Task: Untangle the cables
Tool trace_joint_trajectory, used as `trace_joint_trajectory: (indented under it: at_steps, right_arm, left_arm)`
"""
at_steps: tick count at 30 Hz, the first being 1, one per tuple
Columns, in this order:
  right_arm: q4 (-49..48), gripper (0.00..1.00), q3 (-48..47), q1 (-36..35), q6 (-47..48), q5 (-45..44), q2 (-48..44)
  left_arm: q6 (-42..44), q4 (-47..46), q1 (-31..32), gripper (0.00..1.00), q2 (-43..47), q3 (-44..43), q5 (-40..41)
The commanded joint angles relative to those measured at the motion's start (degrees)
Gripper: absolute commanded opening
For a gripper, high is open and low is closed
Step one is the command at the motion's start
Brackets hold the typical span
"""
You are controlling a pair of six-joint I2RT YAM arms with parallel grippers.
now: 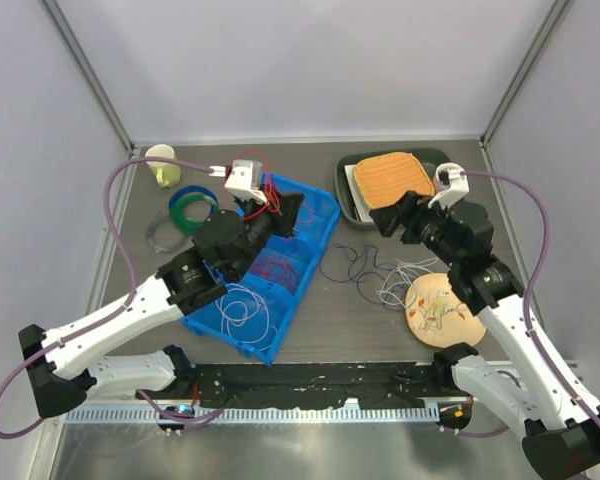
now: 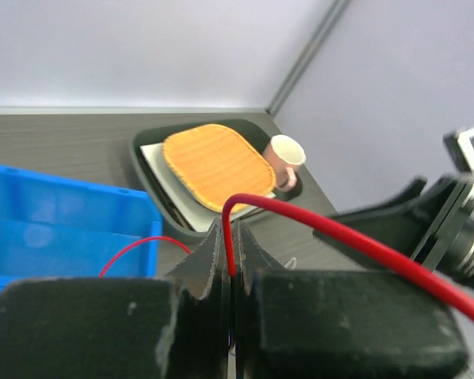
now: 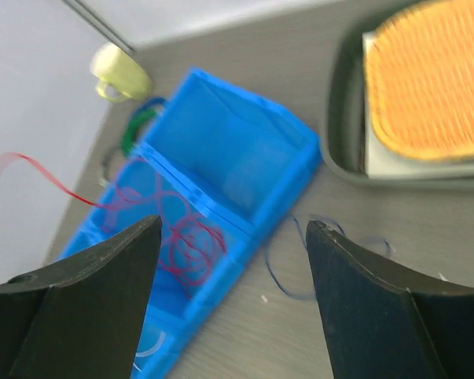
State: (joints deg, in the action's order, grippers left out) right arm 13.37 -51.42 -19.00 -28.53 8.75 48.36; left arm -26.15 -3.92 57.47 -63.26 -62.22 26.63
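My left gripper (image 2: 231,241) is shut on a red cable (image 2: 340,229) that arches up out of the jaws and runs off to the right. In the top view this gripper (image 1: 283,208) hangs over the far end of the blue bin (image 1: 325,235). More red cable (image 1: 276,270) is looped in the bin's middle compartment, and a white strand (image 1: 242,305) lies in its near one. Dark blue cable (image 1: 355,265) and white cable (image 1: 400,280) lie loose on the table. My right gripper (image 1: 387,217) is open and empty above them; its wrist view shows the red loops (image 3: 186,241) and the dark blue cable (image 3: 280,280).
A dark tray (image 1: 345,190) with an orange woven mat (image 1: 392,178) stands at the back right. Blue and green coiled rings (image 1: 192,205), a clear ring (image 1: 163,236) and a yellow cup (image 1: 162,165) are at the back left. A cork disc (image 1: 442,310) carrying thin wires lies front right.
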Motion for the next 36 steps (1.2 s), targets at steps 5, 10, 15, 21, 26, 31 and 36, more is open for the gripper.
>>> trace_joint_trajectory:
  at_steps: [5,10,15,21,26,31,36]
  right_arm:
    - [5.2,0.79,14.5,0.1,-1.4,-13.7,-9.7]
    - [6.4,0.80,17.9,0.1,-2.9,-16.7,-15.5]
    - [6.6,0.80,18.2,0.1,-3.0,-17.6,-18.5]
    - [6.3,0.80,18.4,0.1,-3.1,-17.8,-18.0]
    - [6.2,0.80,18.5,0.1,-3.0,-17.8,-17.2]
    - [6.0,0.80,18.5,0.1,-3.1,-17.7,-17.1]
    - [5.8,0.79,18.5,0.0,-3.0,-17.4,-16.5]
  left_arm:
    - [0.7,10.6,-1.3,0.00,2.7,-1.8,11.6]
    - [-4.1,19.3,-5.6,0.00,-2.4,-3.5,9.5]
    - [-12.3,28.6,-10.7,0.00,-6.8,-5.0,6.5]
    - [-12.5,33.0,-11.6,0.00,-11.7,-4.3,3.6]
    - [-15.9,42.0,-12.1,0.00,-17.1,-7.3,-0.6]
    - [-18.8,51.8,-12.1,0.04,-20.7,-8.6,1.6]
    - [-17.7,51.9,-12.1,0.59,-19.4,-7.7,-1.4]
